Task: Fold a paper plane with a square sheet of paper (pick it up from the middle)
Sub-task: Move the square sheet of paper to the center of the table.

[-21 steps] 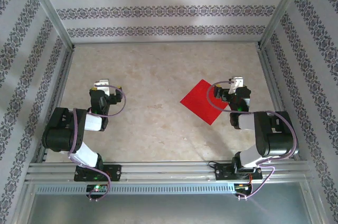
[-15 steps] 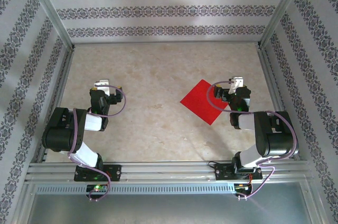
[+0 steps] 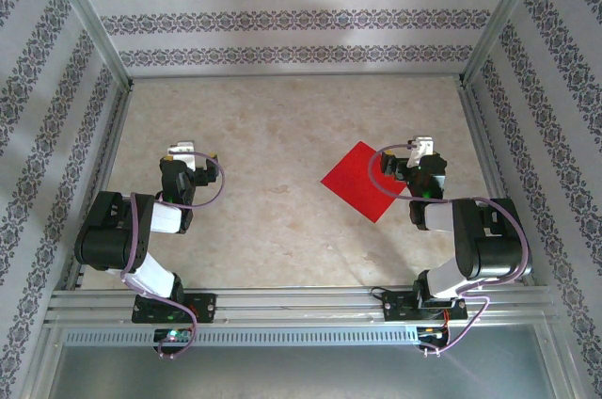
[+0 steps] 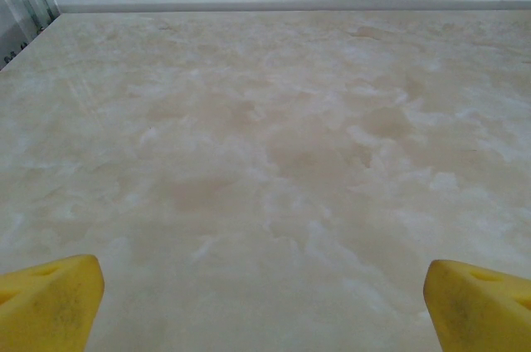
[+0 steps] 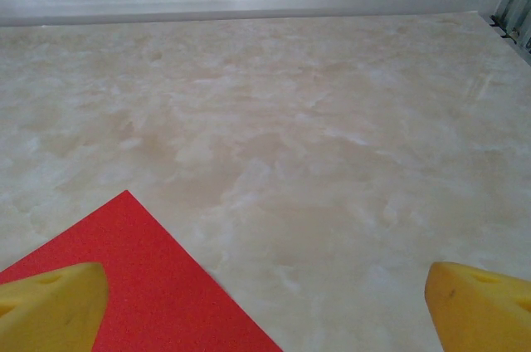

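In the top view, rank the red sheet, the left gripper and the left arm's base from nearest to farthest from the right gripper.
From the right gripper:
1. square sheet of paper, just to its left.
2. left gripper, far across on the left side.
3. left arm's base, at the near left edge.

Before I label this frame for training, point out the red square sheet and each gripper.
square sheet of paper (image 3: 362, 183): top external view, the middle of the flat red sheet.
left gripper (image 3: 181, 151): top external view, midway between its fingertips.
right gripper (image 3: 421, 148): top external view, midway between its fingertips.
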You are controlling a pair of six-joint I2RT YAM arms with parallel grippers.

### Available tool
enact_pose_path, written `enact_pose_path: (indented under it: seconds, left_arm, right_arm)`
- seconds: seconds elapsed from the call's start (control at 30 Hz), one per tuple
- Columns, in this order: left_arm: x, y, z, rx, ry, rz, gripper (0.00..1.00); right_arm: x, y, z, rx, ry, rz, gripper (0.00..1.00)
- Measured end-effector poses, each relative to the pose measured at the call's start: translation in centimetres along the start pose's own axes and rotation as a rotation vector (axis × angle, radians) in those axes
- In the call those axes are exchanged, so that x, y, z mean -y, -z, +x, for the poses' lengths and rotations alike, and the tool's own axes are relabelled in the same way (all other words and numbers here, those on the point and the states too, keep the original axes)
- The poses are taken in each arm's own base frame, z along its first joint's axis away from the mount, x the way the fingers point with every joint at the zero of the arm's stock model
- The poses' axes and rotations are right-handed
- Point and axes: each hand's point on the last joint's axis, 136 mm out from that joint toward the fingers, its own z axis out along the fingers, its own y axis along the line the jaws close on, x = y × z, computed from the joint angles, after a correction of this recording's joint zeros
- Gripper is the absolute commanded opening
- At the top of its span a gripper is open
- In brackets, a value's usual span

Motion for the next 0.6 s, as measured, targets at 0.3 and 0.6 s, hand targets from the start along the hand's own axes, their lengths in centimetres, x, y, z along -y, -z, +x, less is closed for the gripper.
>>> enact_pose_path:
  seconds: [0.3,0.6]
  left_arm:
    - [0.0,0.0,0.0,0.000,0.000,0.000,0.99]
    - [-0.1,1.1,-0.8,0.002,-0.010,0.001,0.99]
  right_arm:
    - [0.0,0.0,0.0,0.000,0.000,0.000,0.98]
    - [-0.2,1.2,-1.8,0.003,0.004,0.008,0.98]
